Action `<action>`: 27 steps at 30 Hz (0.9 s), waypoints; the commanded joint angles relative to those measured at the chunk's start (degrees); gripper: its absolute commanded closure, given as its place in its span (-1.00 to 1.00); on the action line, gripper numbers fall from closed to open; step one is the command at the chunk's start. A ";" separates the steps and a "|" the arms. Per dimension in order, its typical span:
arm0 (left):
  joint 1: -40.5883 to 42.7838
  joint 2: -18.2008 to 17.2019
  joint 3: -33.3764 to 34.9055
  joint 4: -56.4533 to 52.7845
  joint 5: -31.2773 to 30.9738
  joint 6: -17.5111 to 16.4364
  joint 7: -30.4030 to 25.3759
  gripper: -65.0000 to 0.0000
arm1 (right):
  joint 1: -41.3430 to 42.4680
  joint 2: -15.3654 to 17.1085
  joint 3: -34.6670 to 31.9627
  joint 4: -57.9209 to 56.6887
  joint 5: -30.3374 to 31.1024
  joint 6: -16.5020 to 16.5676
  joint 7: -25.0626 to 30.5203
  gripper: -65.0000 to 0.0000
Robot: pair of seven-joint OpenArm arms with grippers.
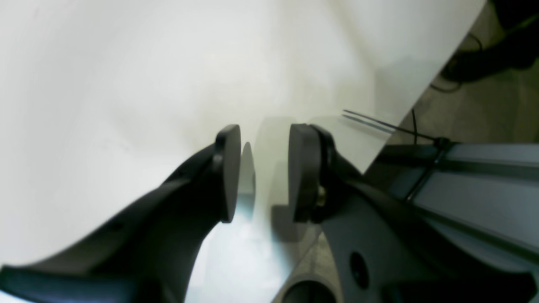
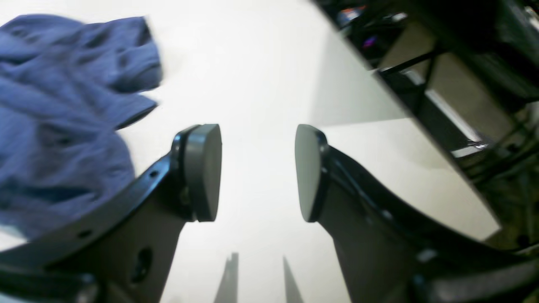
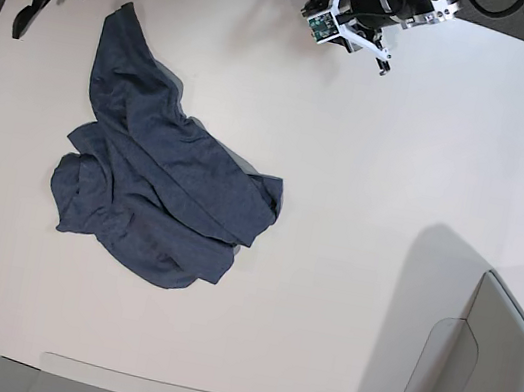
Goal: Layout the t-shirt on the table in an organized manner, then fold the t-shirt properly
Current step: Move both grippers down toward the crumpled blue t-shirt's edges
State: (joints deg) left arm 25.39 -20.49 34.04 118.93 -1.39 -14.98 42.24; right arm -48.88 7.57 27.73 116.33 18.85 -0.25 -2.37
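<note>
Lying crumpled on the table, the t-shirt is untouched, both tools released.

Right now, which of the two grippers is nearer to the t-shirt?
The right gripper, at the table's far corner beside the t-shirt; the left gripper stands farther off.

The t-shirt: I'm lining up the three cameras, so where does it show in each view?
Left wrist: not in it, only bare table past the open left gripper.
Right wrist: t-shirt fills the left side, crumpled, beside the open right gripper.
Base: t-shirt left of centre, rumpled.
Shared landmark: the off-white table.
</note>
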 commanded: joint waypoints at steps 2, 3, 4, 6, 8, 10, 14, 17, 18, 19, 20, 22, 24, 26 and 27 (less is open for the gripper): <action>-3.54 3.39 -0.33 0.93 1.26 7.91 -9.67 0.41 | -0.57 0.29 0.54 0.72 0.18 0.12 1.71 0.15; -3.10 3.39 -0.59 0.93 1.26 6.59 -9.58 0.41 | -0.48 0.29 0.54 0.63 0.18 0.12 1.71 0.15; -2.57 3.39 -0.68 0.93 1.34 6.06 -9.40 0.41 | -0.48 0.29 0.54 0.63 0.18 0.12 1.71 0.15; -0.73 3.22 -0.68 1.02 1.61 6.06 -9.49 0.44 | -0.39 0.29 0.54 0.55 0.09 0.12 1.71 0.15; 1.29 1.90 -0.68 1.02 1.70 5.97 -9.93 0.47 | 0.31 0.29 0.54 0.55 0.09 0.12 1.71 0.15; 3.40 0.75 -0.59 1.02 1.70 5.97 -10.11 0.48 | 0.75 0.29 0.54 0.55 0.01 0.12 1.71 0.15; 8.59 -2.41 -0.77 1.02 1.70 5.97 -11.95 0.48 | 1.10 0.29 0.54 0.46 0.01 0.12 1.62 0.15; 13.07 -3.82 -2.79 1.02 1.70 5.97 -15.91 0.48 | 1.10 0.29 0.54 0.46 0.01 0.12 1.62 0.15; 14.66 -3.82 -4.11 1.02 1.70 5.97 -17.32 0.48 | 1.10 0.21 0.54 0.46 0.01 0.12 1.62 0.15; 16.06 -3.82 -5.43 1.02 1.70 5.97 -18.37 0.48 | 1.10 0.12 0.54 0.46 0.01 0.12 1.62 0.15; 17.38 -3.82 -6.83 1.02 1.70 5.97 -19.25 0.48 | 1.10 0.12 0.54 0.46 0.01 0.12 1.62 0.15; 20.20 -4.08 -9.65 1.02 1.70 5.97 -20.74 0.48 | 1.10 0.03 0.54 0.46 0.01 0.12 1.62 0.15; 22.83 -5.31 -12.46 1.02 1.52 5.97 -22.41 0.48 | 1.10 0.03 0.54 0.46 0.01 0.12 1.62 0.15; 23.80 -6.01 -14.22 1.02 1.43 5.97 -23.73 0.48 | 1.10 0.03 0.54 0.37 0.01 0.12 1.62 0.15; 23.89 -6.10 -15.36 1.02 1.34 5.97 -23.73 0.48 | 1.10 0.03 0.54 0.37 0.01 0.12 1.62 0.15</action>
State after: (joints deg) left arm 48.90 -26.39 18.81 118.96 0.47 -9.19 20.25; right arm -47.16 7.25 27.75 115.96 18.83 0.03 -2.55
